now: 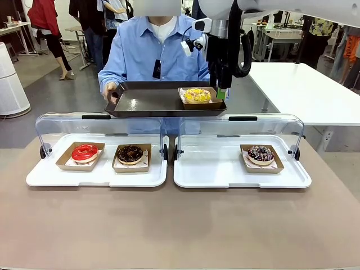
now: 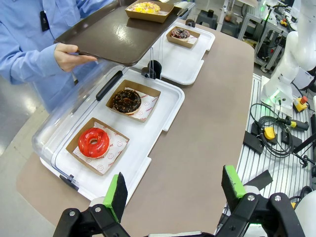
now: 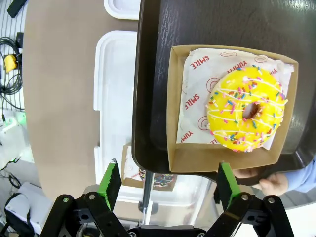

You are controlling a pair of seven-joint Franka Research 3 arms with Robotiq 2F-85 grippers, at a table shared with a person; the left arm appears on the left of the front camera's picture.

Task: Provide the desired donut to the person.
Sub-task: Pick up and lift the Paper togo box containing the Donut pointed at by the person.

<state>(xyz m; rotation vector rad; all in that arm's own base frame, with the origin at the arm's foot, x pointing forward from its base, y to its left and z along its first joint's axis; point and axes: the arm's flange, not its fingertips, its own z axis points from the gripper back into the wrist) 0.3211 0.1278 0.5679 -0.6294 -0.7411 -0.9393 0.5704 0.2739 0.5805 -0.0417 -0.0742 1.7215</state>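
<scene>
My right gripper (image 1: 221, 93) hangs at 1 o'clock of the yellow donut (image 1: 197, 95), which sits at the 3 o'clock end of the dark tray (image 1: 146, 102) held by the person (image 1: 160, 56).

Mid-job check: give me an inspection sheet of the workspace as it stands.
Surface: brown table with left case and right case, lids raised.
Job's things: yellow donut in its carton on the dark tray held by the person; red donut and chocolate donut in left case; sprinkled donut in right case.
Clutter: nothing seen.
Grippers: right gripper open above the dark tray's edge, by the yellow donut; left gripper open above the table.
Cables: loose cables on the side bench.
Surroundings: white table, people farther off.
</scene>
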